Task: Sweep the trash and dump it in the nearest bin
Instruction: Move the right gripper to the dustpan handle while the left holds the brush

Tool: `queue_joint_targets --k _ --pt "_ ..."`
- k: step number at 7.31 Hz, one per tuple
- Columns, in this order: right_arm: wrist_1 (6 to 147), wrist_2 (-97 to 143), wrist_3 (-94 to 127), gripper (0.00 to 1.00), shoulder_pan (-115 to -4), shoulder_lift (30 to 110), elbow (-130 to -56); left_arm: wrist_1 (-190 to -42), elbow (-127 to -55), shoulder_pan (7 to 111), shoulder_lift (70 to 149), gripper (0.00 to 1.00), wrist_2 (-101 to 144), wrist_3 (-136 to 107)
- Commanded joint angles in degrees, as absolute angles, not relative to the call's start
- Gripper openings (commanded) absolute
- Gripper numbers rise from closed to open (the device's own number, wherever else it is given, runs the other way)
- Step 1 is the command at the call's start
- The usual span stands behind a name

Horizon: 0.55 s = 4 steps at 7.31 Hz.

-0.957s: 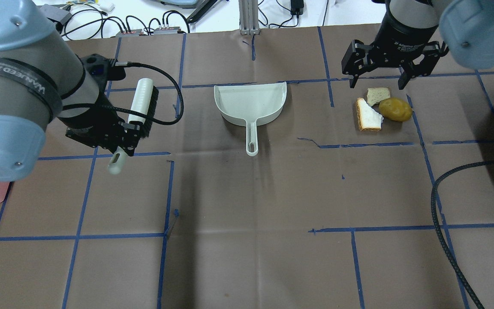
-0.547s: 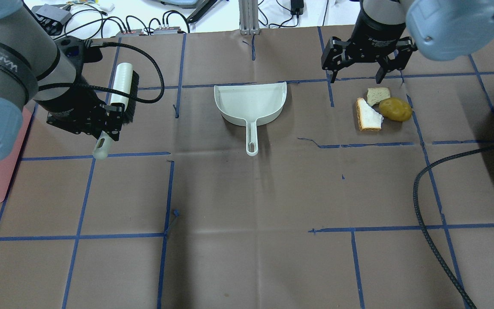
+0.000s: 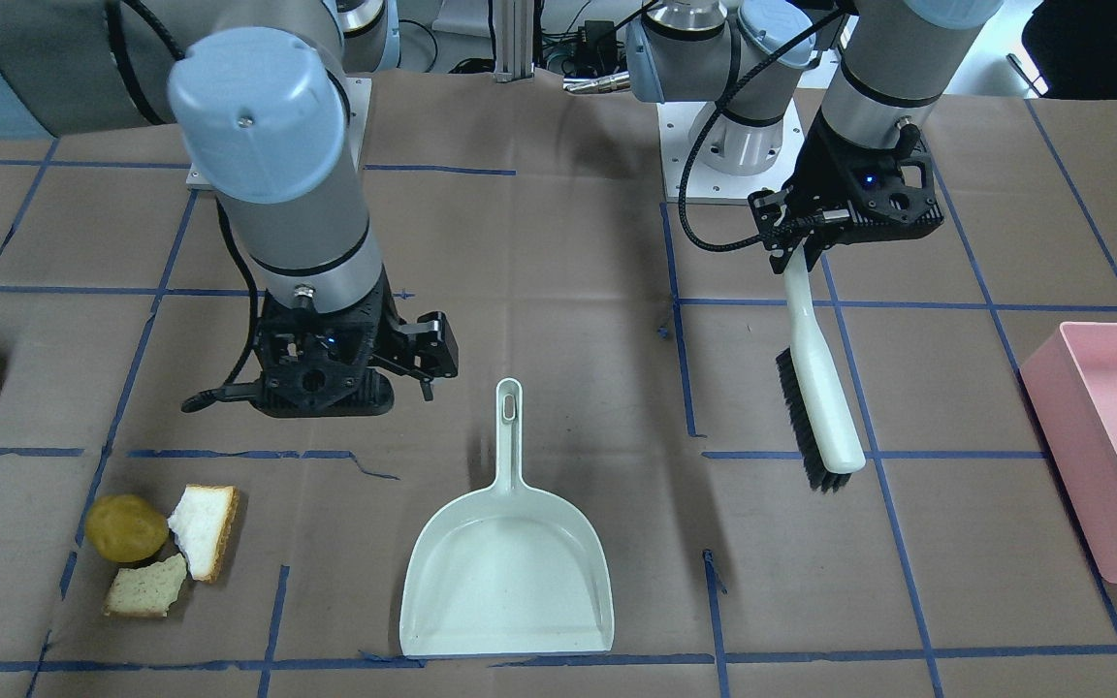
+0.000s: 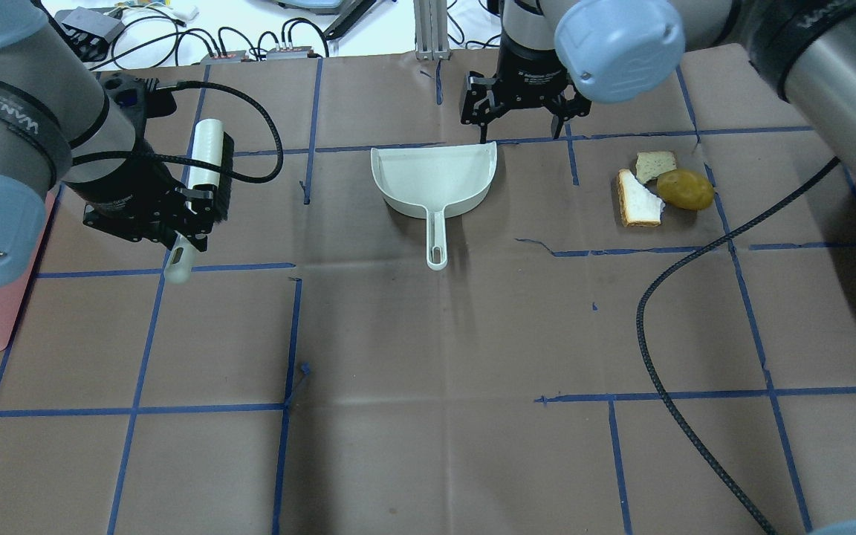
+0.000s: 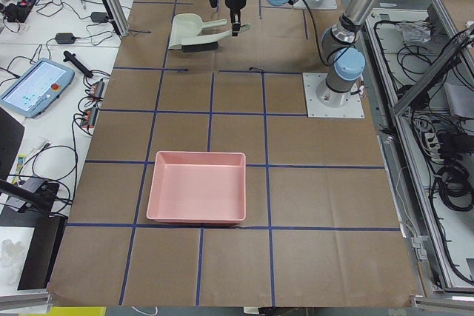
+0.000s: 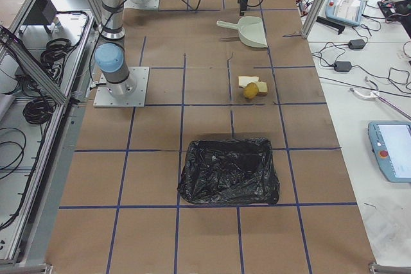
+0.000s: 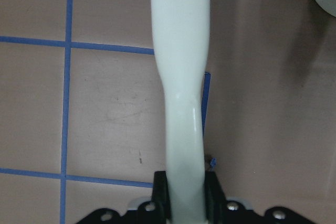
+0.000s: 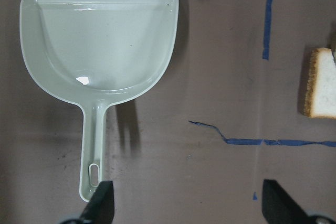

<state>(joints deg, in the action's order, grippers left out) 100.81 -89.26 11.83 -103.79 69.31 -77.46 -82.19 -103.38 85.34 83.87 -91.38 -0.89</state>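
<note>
While the left gripper [image 4: 186,212] has its fingers clamped tight on the white handle of the hand brush [image 4: 205,160], the brush hangs clear of the table, black bristles turned to one side, handle end poking out behind the fingers. The left wrist camera shows both pads pinching that handle squarely.

Over to the right gripper [image 4: 525,134]: jaws spread wide, nothing between them. It hovers above the brown paper close to the pale green dustpan [image 4: 434,174]. From its wrist camera, the pan's handle tip sits just ahead of one finger, and the other finger is far off to the side.

The dustpan lies flat in the middle of the table with nothing in it, its straight lip along a blue tape line and its handle pointing toward the robot.

And the trash? All three scraps huddle together on the paper to the robot's right of the pan, well apart from it: the yellow-brown potato lump [image 4: 685,189], the white bread slice [image 4: 637,199] just beside it, and the torn bread piece [image 4: 655,165] tucked against both.

A pink bin [image 5: 196,196] waits at the table's left end, a black-bagged bin [image 6: 229,171] at the right end, beyond the scraps.
</note>
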Motion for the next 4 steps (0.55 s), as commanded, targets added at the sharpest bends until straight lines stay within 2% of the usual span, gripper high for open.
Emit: queue_joint_targets --k 1,4 --pt "104.7 -89.3 17.6 1.0 -108.1 65.2 -77.3 -82.2 -103.4 85.3 84.2 0.06 -91.4 -1.0" --pt "105.8 -89.2 18.2 1.0 -111.2 60.6 -77.6 -82.2 -103.4 85.3 84.4 0.06 -91.3 -1.0"
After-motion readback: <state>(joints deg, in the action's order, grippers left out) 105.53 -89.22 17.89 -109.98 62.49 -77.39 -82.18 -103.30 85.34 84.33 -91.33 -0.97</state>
